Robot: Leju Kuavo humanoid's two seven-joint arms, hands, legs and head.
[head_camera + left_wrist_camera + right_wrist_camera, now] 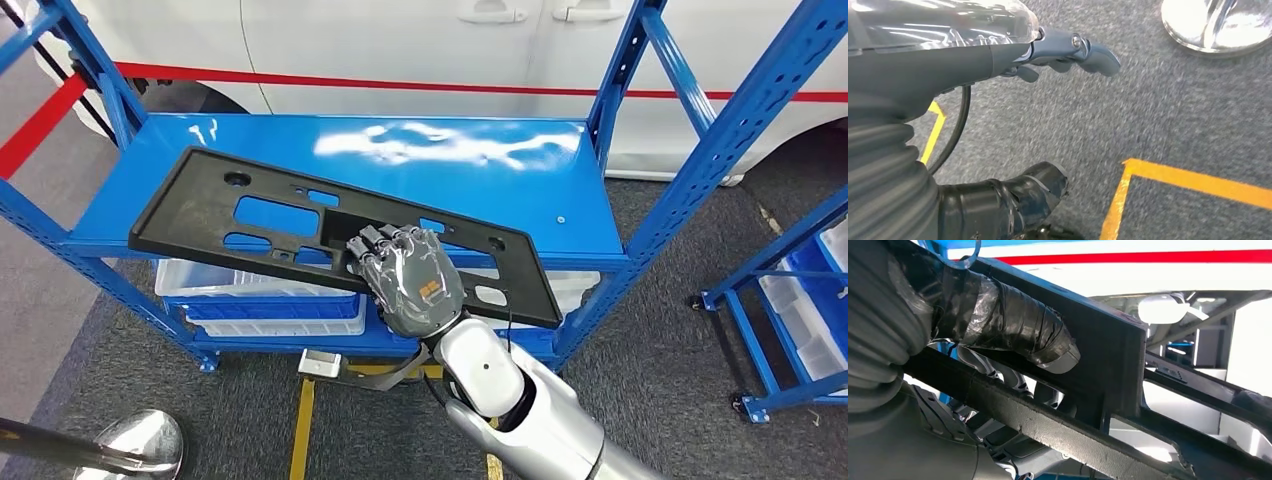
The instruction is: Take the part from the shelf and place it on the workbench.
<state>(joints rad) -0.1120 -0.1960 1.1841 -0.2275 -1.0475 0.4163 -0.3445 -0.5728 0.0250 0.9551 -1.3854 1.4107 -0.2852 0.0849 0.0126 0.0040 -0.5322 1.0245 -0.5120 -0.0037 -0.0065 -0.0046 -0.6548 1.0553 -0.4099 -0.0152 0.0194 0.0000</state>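
Right hand (415, 283) has its fingers (385, 243) clamped on the part (220, 205) over the shelf (480, 170). Left hand (998, 50) hangs empty, fingers apart. Lift level so the ends clear the uprights.

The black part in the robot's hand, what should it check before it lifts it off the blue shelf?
1. Right hand grips the black part: ok, the thumb wraps a bar.
2. Grip centred: ok, it sits near the middle.
3. Part free of the blue shelf: cannot tell.
4. Shelf posts clear of the part's ends: ok.
5. Left hand free: ok, hanging over the carpet.
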